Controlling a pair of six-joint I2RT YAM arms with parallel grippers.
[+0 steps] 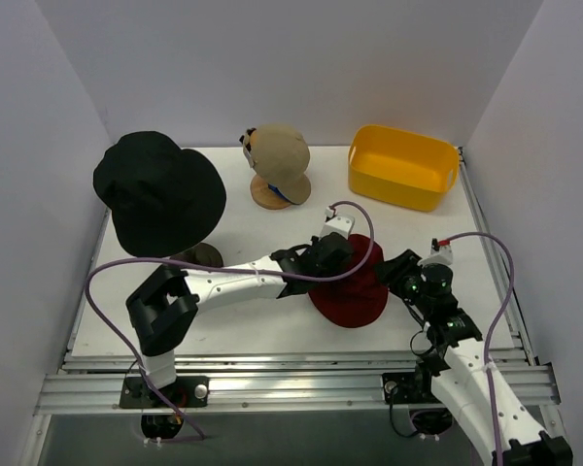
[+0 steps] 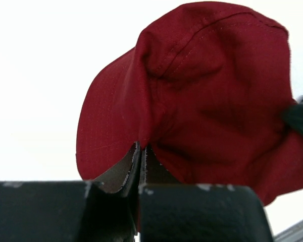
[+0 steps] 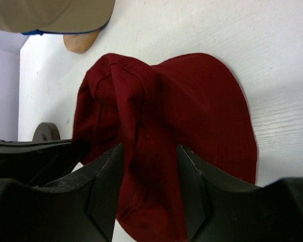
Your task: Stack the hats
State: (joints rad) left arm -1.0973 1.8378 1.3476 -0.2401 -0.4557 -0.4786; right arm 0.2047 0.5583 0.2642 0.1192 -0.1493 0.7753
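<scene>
- Top view: the dark red bucket hat [image 1: 355, 291] is held up off the table [image 1: 253, 330], front and a bit right of centre. It's well apart from the black bucket hat [image 1: 158, 194] propped up at the left and the tan cap [image 1: 280, 155] at the back.
- The left arm is stretched across the table, so the left gripper [image 1: 323, 260] is brought onto the hat's far-left edge. The right arm is folded up close to its base, with the right gripper [image 1: 400, 272] tucked against the hat's right side.
- Left wrist view: the left gripper is clamped tight on the brim, with only a thin bit of fabric pinched between the fingers. The crown is slumped and creased above it. That's not much of a grip, so the lift is probably best kept slow and level.
- Right wrist view: the right gripper is held partly apart, with a raised fold of the crown straddled by the two fingers. Whether the fabric is actually being squeezed can't be told.
- That fold should likely be closed on fully before anything is raised further. Then both sides can be lifted together, so the hat is kept open for dropping over another one.
</scene>
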